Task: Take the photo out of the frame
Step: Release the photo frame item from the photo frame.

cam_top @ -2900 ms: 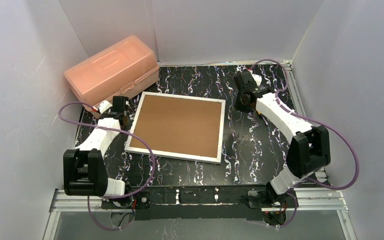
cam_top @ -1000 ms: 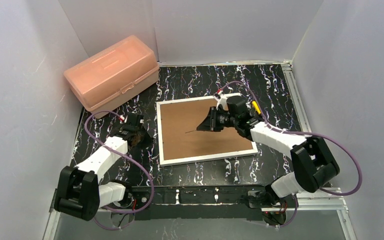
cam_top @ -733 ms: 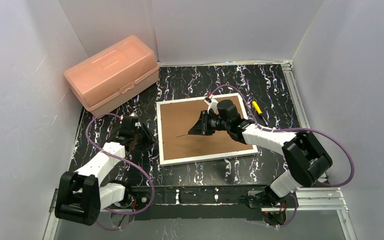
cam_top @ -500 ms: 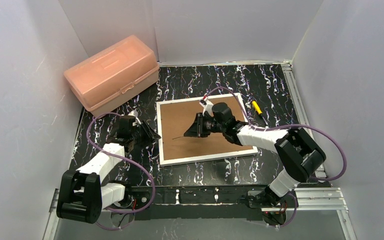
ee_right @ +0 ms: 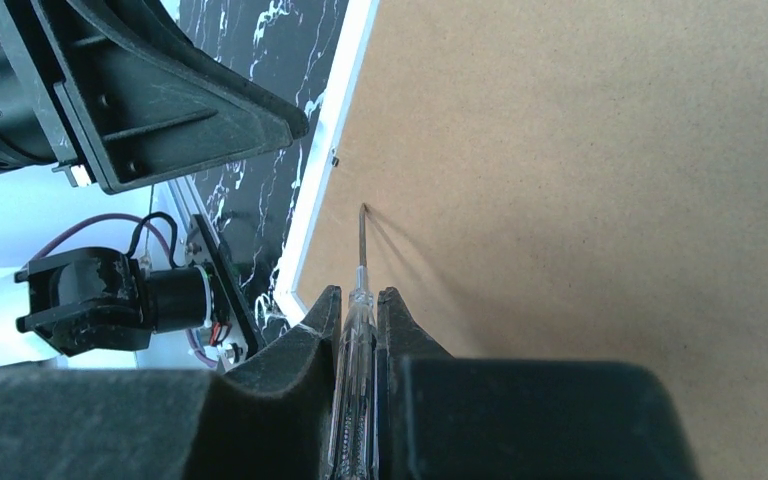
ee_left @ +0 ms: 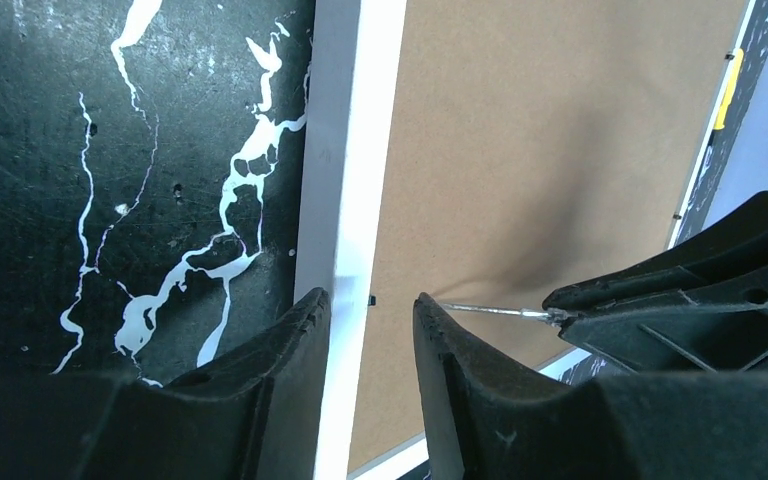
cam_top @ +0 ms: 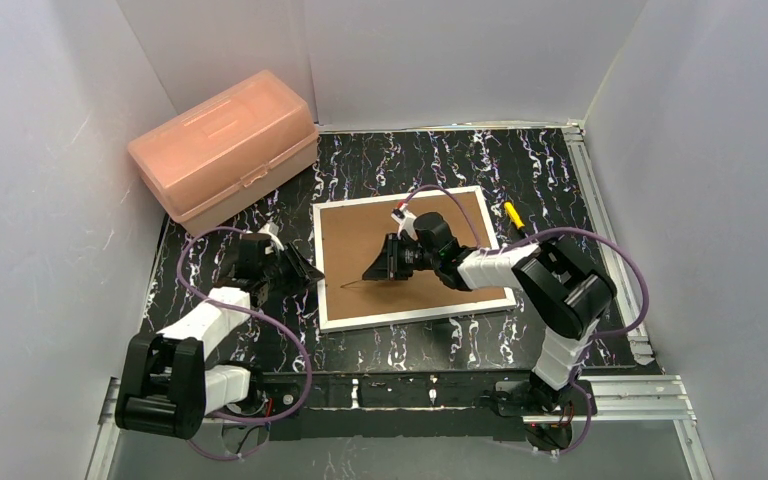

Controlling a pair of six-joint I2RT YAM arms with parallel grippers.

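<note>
Black marbled tabletop (cam_top: 390,160) inside white walls carries the frame (cam_top: 412,300), which lies face down, its brown backing board (ee_right: 600,150) turned up. The photo is not visible; presumably it sits beneath that board, which is why the back is the side being worked on.

Just beyond the tips of the right gripper (ee_right: 360,292), a thin screwdriver (ee_right: 357,320) points at the board's edge. The fingers are clamped on its clear handle, and the blade tip rests on the board just short of a small retaining tab (ee_right: 334,156) on the white border. Held low and nearly flat like this, the tool looks set to pry or turn that tab so the board can lift.

Opposite the blade, the left gripper (ee_left: 370,300) has its fingers apart, one outside the white border and one over the board, the border strip between them. It seems placed to steady the frame against the push of the tool; whether the pads actually touch the border is hard to tell from this angle.

Well behind the left fingers stands a pink plastic box (cam_top: 222,145). Far behind the right fingers, off the frame's other side, a small yellow tool (cam_top: 513,213) lies on the table.
</note>
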